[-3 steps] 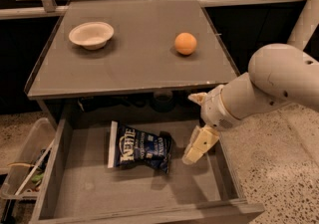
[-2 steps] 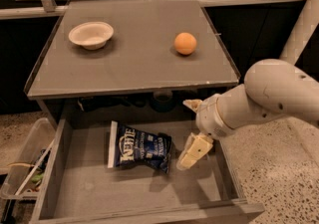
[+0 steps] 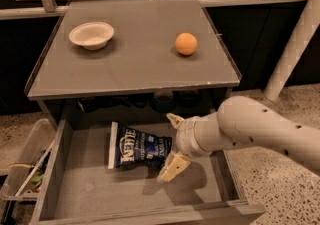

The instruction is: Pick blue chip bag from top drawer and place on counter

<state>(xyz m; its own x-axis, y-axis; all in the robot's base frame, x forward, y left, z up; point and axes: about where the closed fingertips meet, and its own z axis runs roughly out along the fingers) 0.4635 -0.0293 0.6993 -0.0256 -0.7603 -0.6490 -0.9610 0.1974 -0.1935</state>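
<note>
The blue chip bag lies flat in the open top drawer, white strip to the left. My gripper hangs over the drawer at the bag's right end, with one fingertip above the bag's far edge and the other fingertip at its near edge. The jaws are open and straddle the bag's right end; nothing is gripped. The counter is above the drawer.
A pale bowl stands on the counter's left, an orange on its right. A clear plastic bin with clutter sits left of the drawer. A white post leans at the right.
My arm has moved left and lower into the drawer, bringing the open gripper from right of the bag up to its right end. The bag has not moved.
</note>
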